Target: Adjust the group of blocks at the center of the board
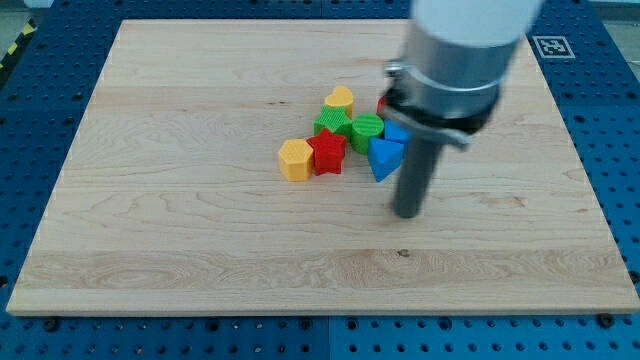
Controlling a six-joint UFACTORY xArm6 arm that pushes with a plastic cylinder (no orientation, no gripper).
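Note:
A tight group of blocks sits near the board's middle. A yellow hexagon block (pixel 295 159) is at its left, touching a red star block (pixel 328 152). Behind them are a green block (pixel 330 125), a green cylinder (pixel 366 127) and a yellow heart-shaped block (pixel 340 99). A blue triangular block (pixel 382 157) is at the right, with another blue block (pixel 397 134) behind it. A red block (pixel 382 103) peeks out beside the arm, mostly hidden. My tip (pixel 407 213) rests on the board just below and right of the blue triangular block, apart from it.
The wooden board (pixel 180 220) lies on a blue perforated table. The arm's grey body (pixel 455 50) covers the board's upper right part. A marker tag (pixel 549 45) sits off the board at the top right.

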